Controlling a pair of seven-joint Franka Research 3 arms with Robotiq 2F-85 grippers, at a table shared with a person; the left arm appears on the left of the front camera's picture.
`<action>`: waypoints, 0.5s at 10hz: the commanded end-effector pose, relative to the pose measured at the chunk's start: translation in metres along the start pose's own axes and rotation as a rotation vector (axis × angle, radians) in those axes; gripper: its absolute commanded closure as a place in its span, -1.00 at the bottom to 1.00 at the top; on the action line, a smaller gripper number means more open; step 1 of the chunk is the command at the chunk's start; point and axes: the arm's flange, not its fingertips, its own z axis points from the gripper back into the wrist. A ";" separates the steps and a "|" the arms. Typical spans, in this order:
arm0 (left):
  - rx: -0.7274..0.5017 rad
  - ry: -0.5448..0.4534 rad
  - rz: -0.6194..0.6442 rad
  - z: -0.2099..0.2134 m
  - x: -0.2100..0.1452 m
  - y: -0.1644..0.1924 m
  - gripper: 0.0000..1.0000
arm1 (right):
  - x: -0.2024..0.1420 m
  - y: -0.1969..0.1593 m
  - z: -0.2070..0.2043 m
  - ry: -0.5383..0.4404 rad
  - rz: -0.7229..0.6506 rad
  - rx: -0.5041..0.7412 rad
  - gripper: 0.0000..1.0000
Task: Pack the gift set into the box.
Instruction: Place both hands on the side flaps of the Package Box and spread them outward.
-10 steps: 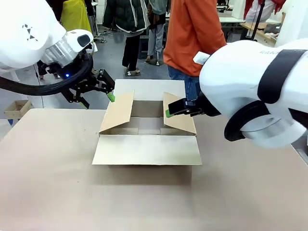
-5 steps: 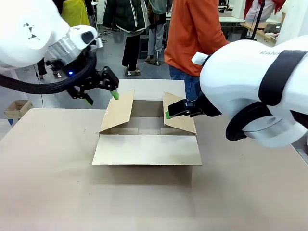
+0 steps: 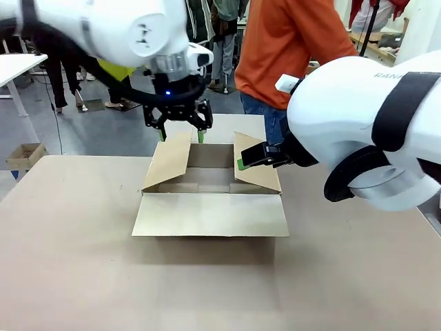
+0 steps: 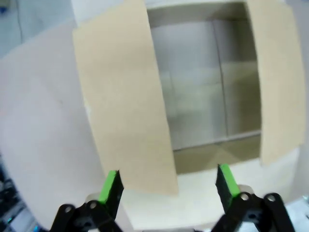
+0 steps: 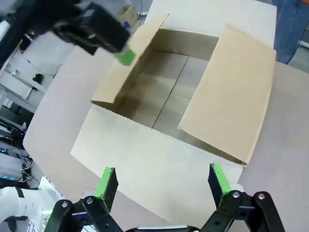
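The box [image 3: 210, 207] is a brown cardboard carton in the middle of the table, its four flaps open and its inside empty [image 5: 169, 96]. My left gripper [image 3: 180, 134] hangs open over the far end of the left flap [image 4: 125, 96], and its wrist view looks down into the box [image 4: 193, 92]. My right gripper [image 3: 242, 161] is open beside the inward-leaning right flap [image 5: 231, 106], above the box's right side. In the right wrist view the left gripper's green fingertip [image 5: 124, 57] shows over the left flap. The gift set is out of view.
A person in an orange top [image 3: 282, 48] stands at the table's far side behind the box. A small carton [image 3: 24, 155] sits on the floor at far left. Bare tabletop [image 3: 83, 276] surrounds the box in front and at both sides.
My left arm has swung right, from left of the box to above its far left flap, and its wrist has turned. The right arm has stayed put.
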 end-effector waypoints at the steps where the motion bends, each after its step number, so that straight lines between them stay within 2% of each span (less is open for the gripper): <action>1: 0.057 0.068 0.067 -0.017 0.041 -0.018 -1.00 | 0.005 0.000 0.005 0.011 -0.009 0.000 -1.00; 3: 0.124 0.092 0.084 -0.051 0.041 -0.011 -1.00 | 0.005 0.000 0.005 0.011 -0.009 0.000 -1.00; 5: 0.223 0.091 0.108 -0.065 0.037 -0.003 -1.00 | 0.005 0.000 0.005 0.011 -0.009 0.000 -1.00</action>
